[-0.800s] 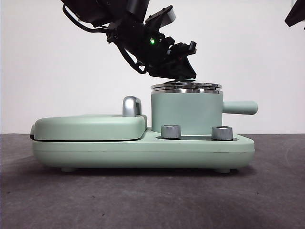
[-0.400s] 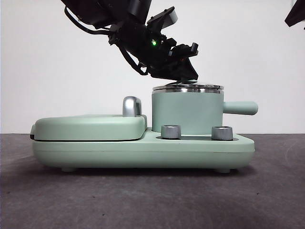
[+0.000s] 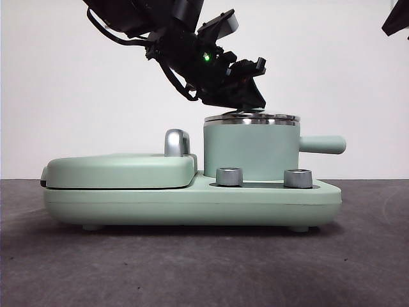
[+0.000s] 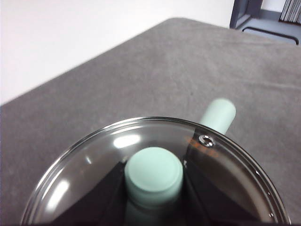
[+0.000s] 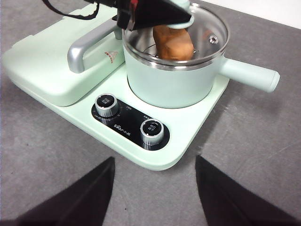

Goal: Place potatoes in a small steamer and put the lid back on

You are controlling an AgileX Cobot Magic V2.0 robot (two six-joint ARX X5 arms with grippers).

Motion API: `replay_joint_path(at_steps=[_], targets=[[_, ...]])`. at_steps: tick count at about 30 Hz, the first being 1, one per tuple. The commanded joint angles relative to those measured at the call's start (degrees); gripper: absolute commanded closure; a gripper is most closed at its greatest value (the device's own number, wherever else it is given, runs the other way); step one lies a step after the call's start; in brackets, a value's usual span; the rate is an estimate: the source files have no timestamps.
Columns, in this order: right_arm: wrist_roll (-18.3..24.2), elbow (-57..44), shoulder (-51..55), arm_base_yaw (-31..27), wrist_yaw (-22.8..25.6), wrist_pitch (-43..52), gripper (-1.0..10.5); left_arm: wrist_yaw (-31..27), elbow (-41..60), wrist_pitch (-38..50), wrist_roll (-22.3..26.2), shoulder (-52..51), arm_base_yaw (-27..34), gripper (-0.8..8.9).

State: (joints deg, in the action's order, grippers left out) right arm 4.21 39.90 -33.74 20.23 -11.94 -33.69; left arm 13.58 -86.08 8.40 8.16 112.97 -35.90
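Observation:
The small steamer stands on the right of the mint-green cooker base, with its side handle pointing right. The glass lid rests level on its steel rim. My left gripper reaches down from the upper left and is shut on the lid's mint-green knob, with one jaw on each side. In the right wrist view, the potato shows through the lid inside the steamer. My right gripper is open and empty, above the table in front of the cooker.
A flat mint-green griddle cover with a chrome handle fills the base's left half. Two steel dials sit on the front of the base. A black arm tip shows at the top right corner.
The left gripper has lowered the lid slightly, from just above the rim onto the steamer. It has stayed still for the last half second. The right arm has not moved.

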Motion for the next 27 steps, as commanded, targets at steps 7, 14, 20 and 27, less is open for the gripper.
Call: replay_joint_path(at_steps=[7, 14, 20, 27], targets=[[-0.3, 0.0, -0.3, 0.3, 0.4, 0.7, 6.8, 0.2, -1.6, -1.2, 0.4, 1.6, -0.5, 7.99], [-0.3, 0.0, -0.3, 0.3, 0.4, 0.7, 6.8, 0.2, -1.6, -1.0, 0.3, 1.6, -0.5, 4.99], [-0.3, 0.0, -0.3, 0.3, 0.4, 0.6, 6.8, 0.3, -1.6, -1.2, 0.0, 1.1, -0.5, 4.48], [-0.3, 0.0, -0.3, 0.3, 0.4, 0.7, 6.8, 0.2, -1.6, -6.4, -0.7, -5.1, 0.2, 4.48]])
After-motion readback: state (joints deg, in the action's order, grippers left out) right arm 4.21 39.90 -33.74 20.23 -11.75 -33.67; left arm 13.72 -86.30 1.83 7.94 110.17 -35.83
